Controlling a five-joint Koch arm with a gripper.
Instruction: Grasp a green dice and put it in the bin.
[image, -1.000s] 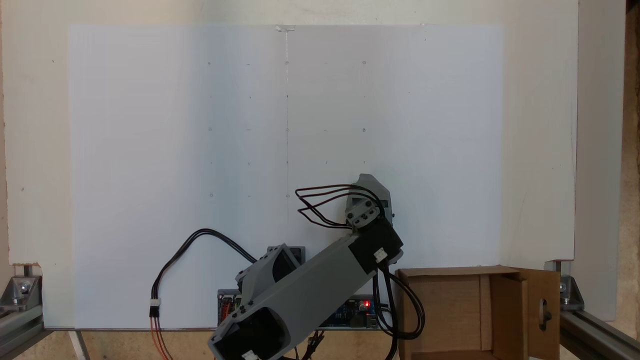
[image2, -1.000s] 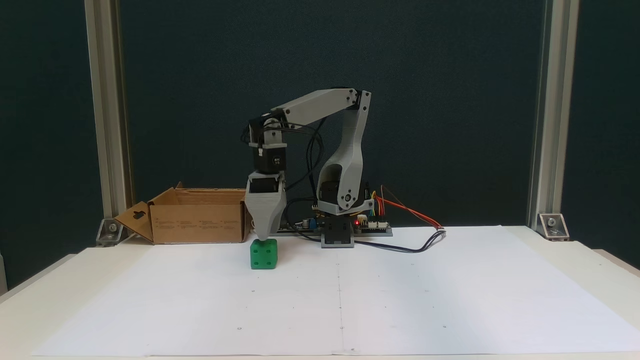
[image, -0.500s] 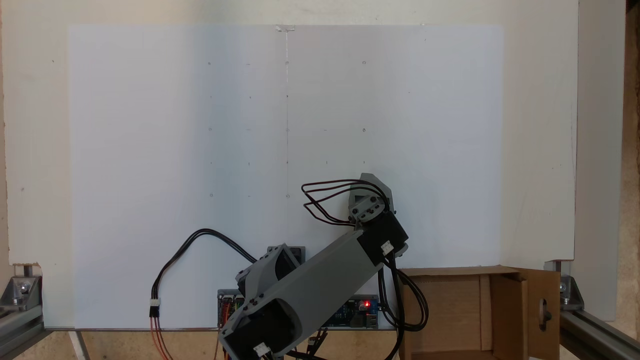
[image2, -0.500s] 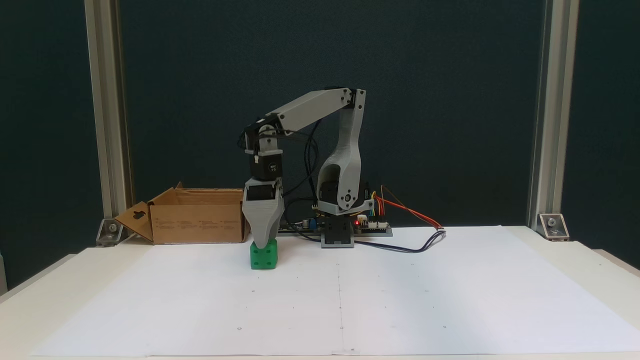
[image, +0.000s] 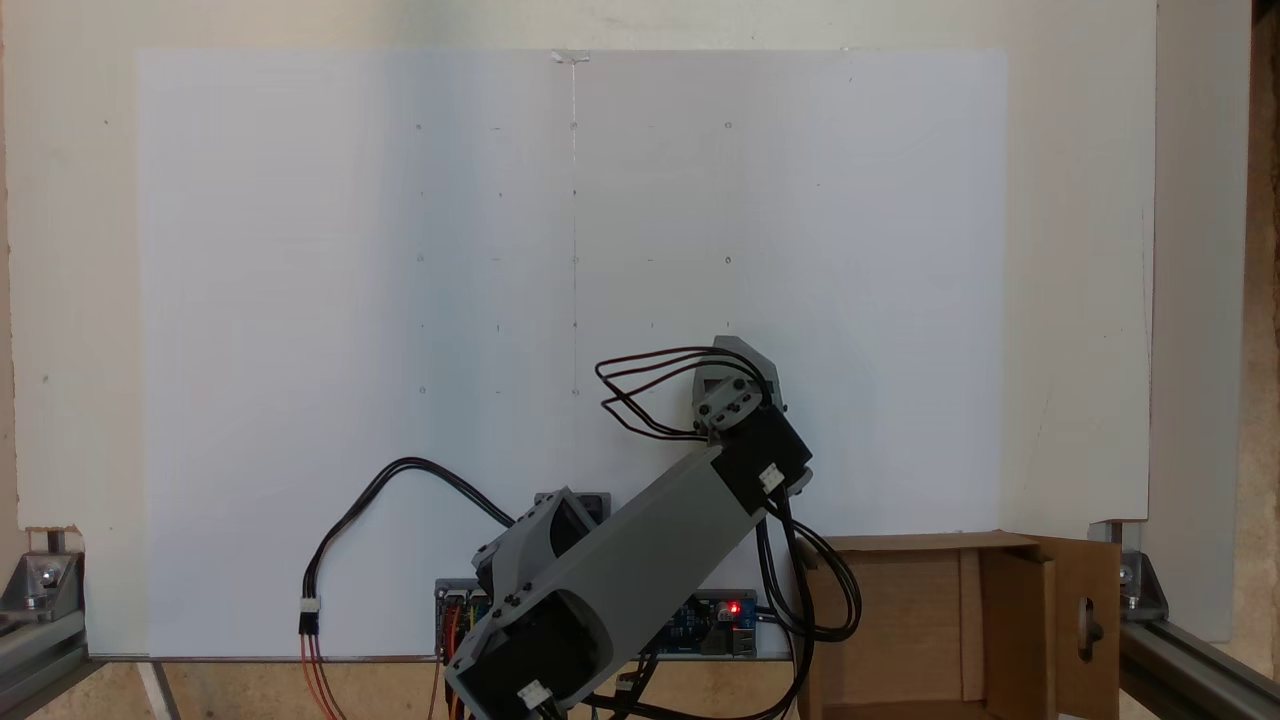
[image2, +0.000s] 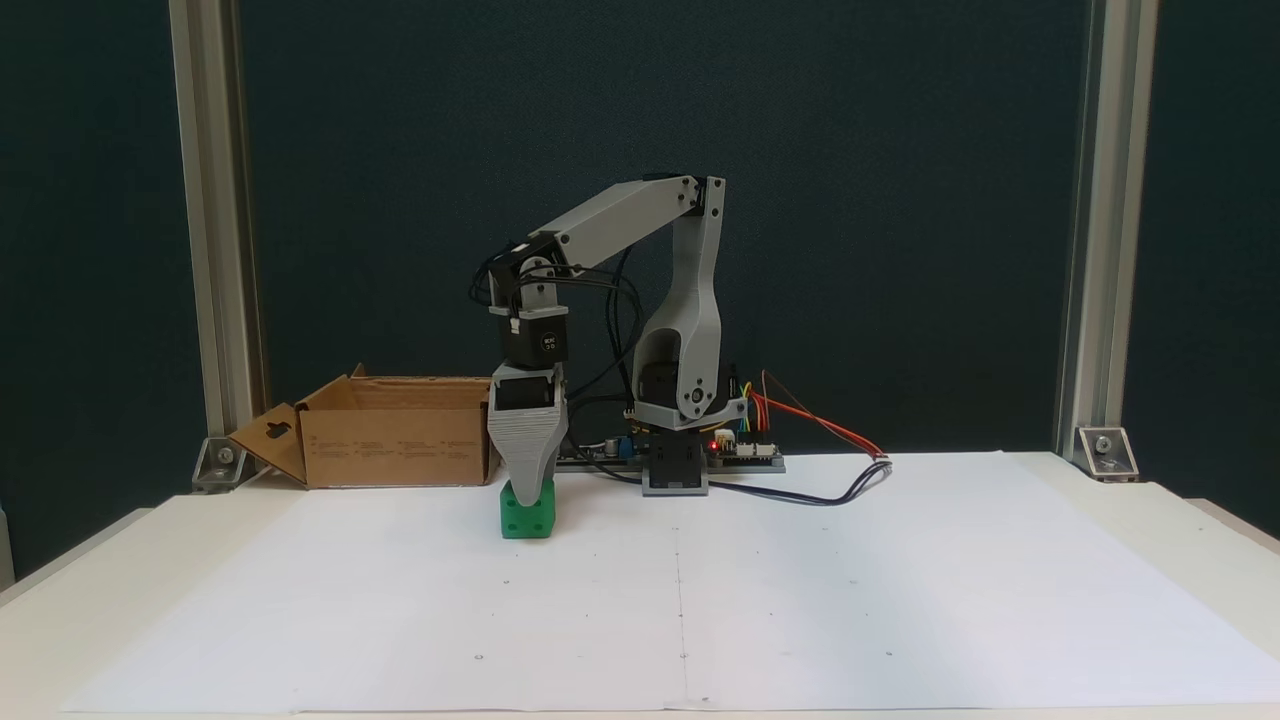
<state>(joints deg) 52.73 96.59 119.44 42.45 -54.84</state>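
Both fixed views are showing the white surface (image2: 900, 590) spreading beneath the pincer (image2: 530, 490). To the pincer's left in a fixed view, farther back, the bin (image2: 395, 435) is sitting with its cutout flap hanging outward; seen from above it is lying at the lower right (image: 900, 620). The arm (image2: 620, 215) is reaching down, pointing the pincer straight at the green dice (image2: 527, 518), which is resting on the surface directly under the tip. Its tip is overlapping the cube's top, and I cannot tell how far the jaws are parted.
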